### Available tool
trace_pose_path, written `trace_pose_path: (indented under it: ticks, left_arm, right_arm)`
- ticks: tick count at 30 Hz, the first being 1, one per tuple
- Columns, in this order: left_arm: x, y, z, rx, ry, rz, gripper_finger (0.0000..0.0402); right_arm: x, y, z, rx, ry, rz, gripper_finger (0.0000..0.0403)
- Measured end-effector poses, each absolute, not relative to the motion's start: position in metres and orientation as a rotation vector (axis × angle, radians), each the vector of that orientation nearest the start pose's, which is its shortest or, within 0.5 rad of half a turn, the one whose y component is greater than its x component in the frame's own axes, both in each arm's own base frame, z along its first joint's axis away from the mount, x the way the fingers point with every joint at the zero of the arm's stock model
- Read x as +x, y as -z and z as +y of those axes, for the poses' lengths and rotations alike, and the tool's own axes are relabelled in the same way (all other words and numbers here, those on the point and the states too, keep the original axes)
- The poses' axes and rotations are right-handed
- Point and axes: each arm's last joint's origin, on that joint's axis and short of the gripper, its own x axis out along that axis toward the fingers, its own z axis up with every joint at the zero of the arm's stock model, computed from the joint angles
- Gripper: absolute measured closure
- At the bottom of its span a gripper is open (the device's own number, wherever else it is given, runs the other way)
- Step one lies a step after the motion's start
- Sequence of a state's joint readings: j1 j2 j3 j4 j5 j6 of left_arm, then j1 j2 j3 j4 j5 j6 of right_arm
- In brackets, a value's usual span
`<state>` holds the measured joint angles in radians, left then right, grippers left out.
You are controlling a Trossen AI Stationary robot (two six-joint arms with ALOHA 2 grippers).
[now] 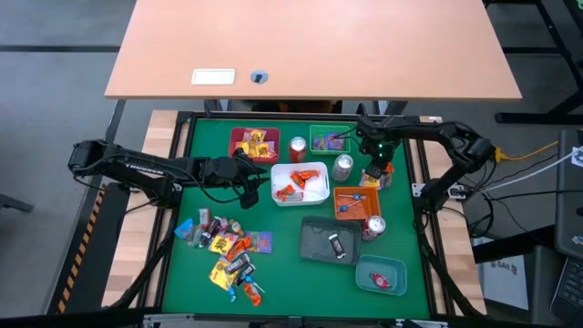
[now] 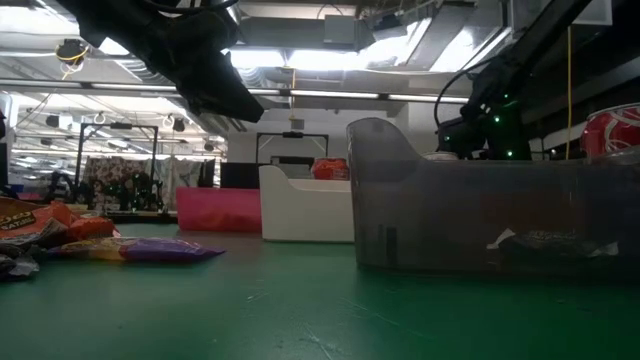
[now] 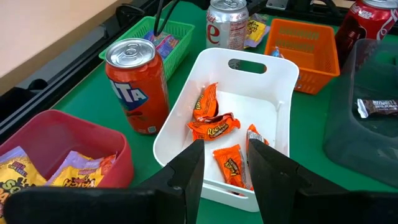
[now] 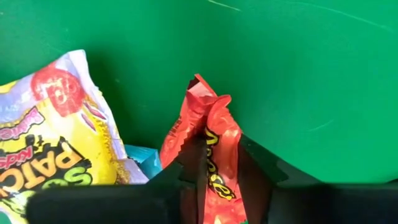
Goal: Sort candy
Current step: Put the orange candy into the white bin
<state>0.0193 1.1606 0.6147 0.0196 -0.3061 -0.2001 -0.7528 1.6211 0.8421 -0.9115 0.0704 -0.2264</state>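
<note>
Just left of white tray (image 3: 273, 81), left gripper (image 3: 225, 163) hovering, fingers apart, holding nothing; orange candies (image 3: 214, 127) lying just ahead of fingertips, inside tray. Right gripper (image 4: 219, 163), beside silver can (image 1: 342, 167), clamping on orange-red wrapper (image 4: 214, 146), yellow packet (image 4: 59, 146) touching alongside. Advice: be lifting straight up, keeping pinch centred so wrapper isn't slipping or dragging neighbour. Unsorted candy pile (image 1: 228, 251) waiting to one side of left gripper.

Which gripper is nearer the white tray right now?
Left. The left gripper hovers just left of the white tray; the right gripper is beyond the silver can, gripping an orange candy.
</note>
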Motion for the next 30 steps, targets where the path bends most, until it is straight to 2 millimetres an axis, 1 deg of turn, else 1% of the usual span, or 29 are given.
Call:
trace_pose_path:
  ticks: [7, 12, 16, 22, 27, 30]
  left_arm:
    - [0.238, -0.222, 0.013, -0.118, -0.369, 0.489, 0.0288]
    - [0.238, -0.222, 0.013, -0.118, -0.368, 0.489, 0.0288]
    - [0.238, -0.222, 0.013, -0.118, -0.368, 0.489, 0.0288]
    - [0.238, -0.222, 0.013, -0.118, -0.368, 0.489, 0.0288]
    - [0.238, -0.222, 0.013, -0.118, -0.368, 0.489, 0.0288]
    - [0.238, -0.222, 0.013, -0.118, -0.368, 0.489, 0.0288]
  right_arm:
    - [0.173, -0.144, -0.165, 0.414, 0.418, 1.68, 0.0351]
    - [0.179, -0.158, -0.17, 0.394, 0.389, 1.685, 0.0353]
    - [0.185, -0.178, -0.176, 0.386, 0.378, 1.691, 0.0353]
    - [0.194, -0.218, -0.185, 0.387, 0.378, 1.682, 0.0353]
    - [0.205, -0.248, -0.191, 0.453, 0.39, 1.557, 0.0353]
    - [0.211, -0.263, -0.195, 0.455, 0.393, 1.49, 0.0353]
